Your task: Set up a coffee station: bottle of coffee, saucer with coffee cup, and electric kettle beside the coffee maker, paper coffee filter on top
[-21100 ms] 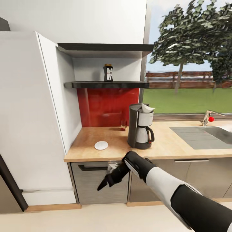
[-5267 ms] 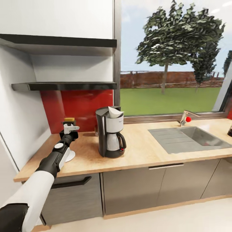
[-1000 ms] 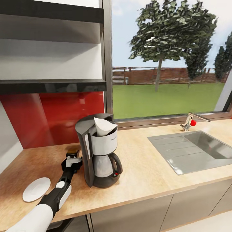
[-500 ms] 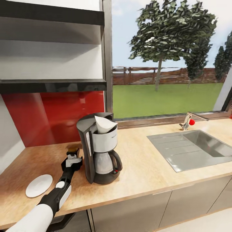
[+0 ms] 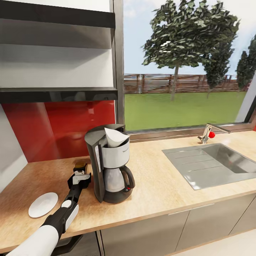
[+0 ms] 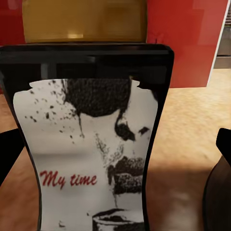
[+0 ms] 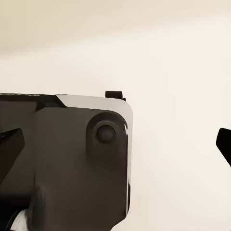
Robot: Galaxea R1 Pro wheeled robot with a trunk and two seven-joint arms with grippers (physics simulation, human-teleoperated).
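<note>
On the kitchen countertop stands the coffee maker, with the white paper coffee filter in its top. The bottle of coffee, with its gold lid and white label, stands just left of the machine. My left gripper is around the bottle; its fingers sit wide, and the one on the coffee maker's side is apart from the glass, so it is open. The saucer lies further left. The kitchen shelf above is bare. My right gripper is open on nothing.
A steel sink and a faucet with a red knob are set into the counter to the right. A red backsplash rises behind the bottle. The right wrist view shows a dark part of the robot against a pale surface.
The head view stayed the same over the last second. The left arm, the bottle and the coffee maker keep the same places relative to each other.
</note>
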